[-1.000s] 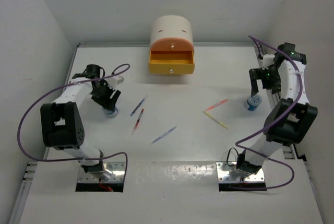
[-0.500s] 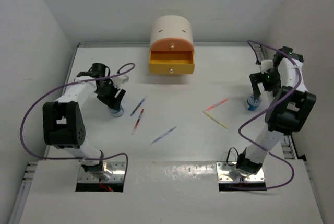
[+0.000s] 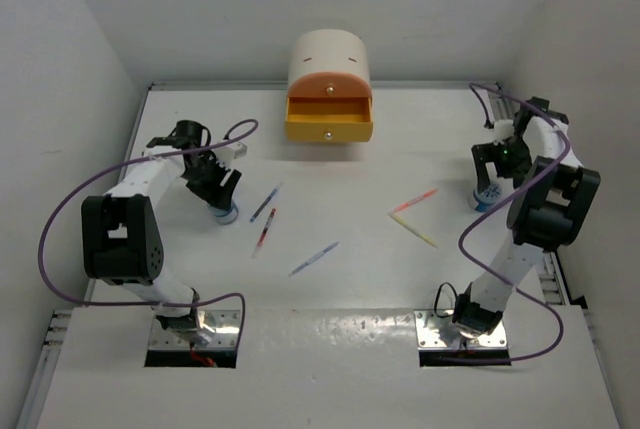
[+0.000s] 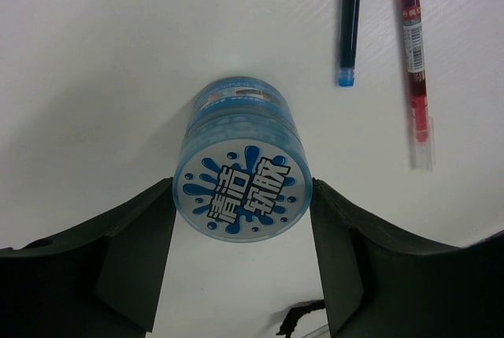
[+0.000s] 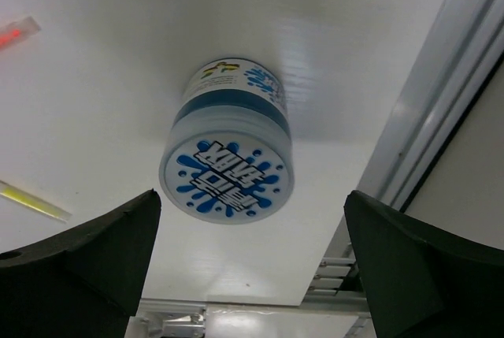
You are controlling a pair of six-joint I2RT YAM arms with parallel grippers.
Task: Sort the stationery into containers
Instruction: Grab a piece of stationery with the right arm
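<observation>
left gripper (image 4: 242,216): clenched on the left blue jar (image 4: 240,188), a dark finger (image 4: 138,263) touching each side of the printed lid. the jar looks to be standing on the table (image 4: 102,54); no gap under it that i can make out. a dark blue pen (image 4: 349,23) and a red pen (image 4: 416,62) lie just beyond it, untouched.

right gripper (image 5: 252,204): released, jaws wide. the right blue jar (image 5: 228,169) stands upright between them near the table's right rail, clear daylight on both sides.

overhead view: cream drawer box (image 3: 328,57) at the far edge, its open drawer (image 3: 328,115) pulled out and facing the arms. three pens, a pink stick (image 3: 414,201) and a yellow stick (image 3: 413,229) lie loose mid-table.

step in hand, as i read it: pick-up of both jars, left ahead of right. nothing seen in the drawer from here.

next: left calls for a straight lift, then a carry up and right to the open drawer. right calls for closing squarely on the lid first.
</observation>
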